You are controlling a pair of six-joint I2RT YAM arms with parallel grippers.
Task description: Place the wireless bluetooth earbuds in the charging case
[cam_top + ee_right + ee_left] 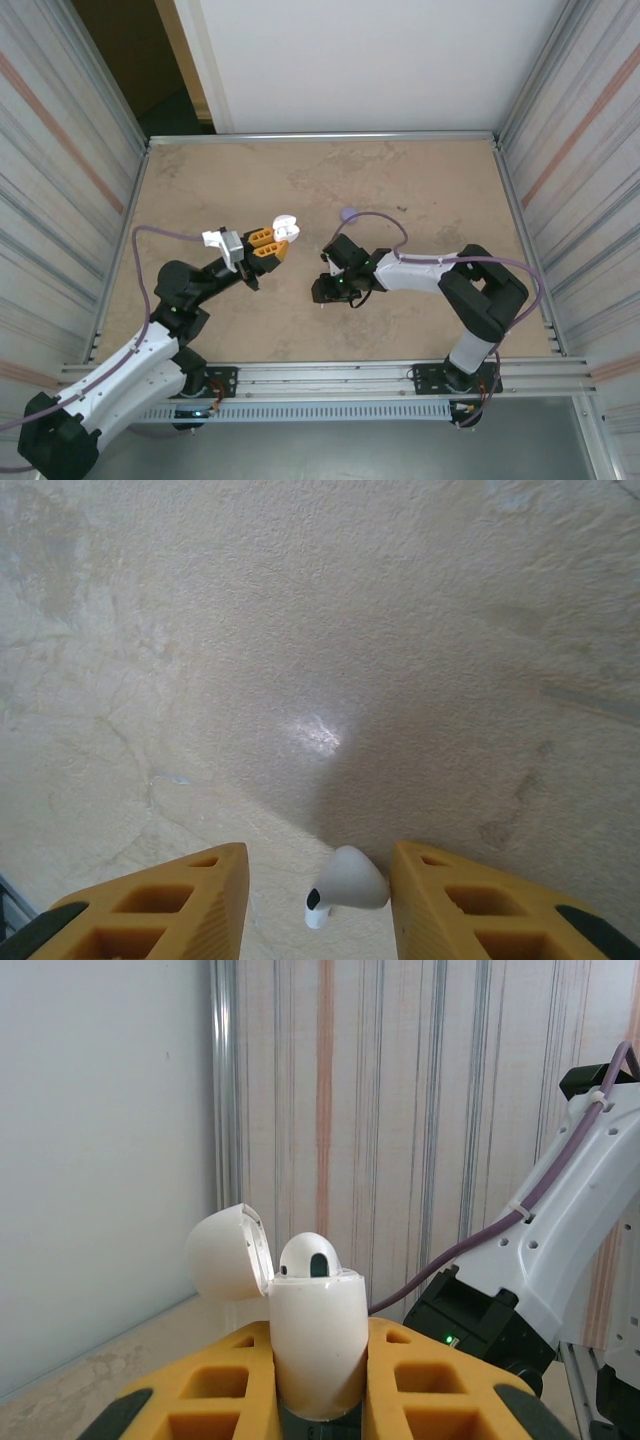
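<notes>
Between part-open jaws of right gripper (318, 868) on table (320, 630), centre earbud (350, 880) touching one finger (450, 905), pinch bulb squarely, lift toward open case (318, 1335) clamped in left gripper (320, 1405).

- Top external: high, behind the arm bases, faces down over the whole beige stone-patterned table (440, 180); far off, both arms in frame.
- Left wrist: behind the yellow-fingered left hand (272, 243), faces level toward a striped metal wall panel (400, 1110); very near the white open-lidded plastic charging case (318, 1350) clamped there.
- Right wrist: above the yellow-fingered right hand (320, 880), faces straight down, close to the table and a small white stemmed earbud (345, 885).
- Shared: top and left wrist both catch the case and the white right arm (570, 1220); top and right wrist share the table patch under the right hand.
</notes>
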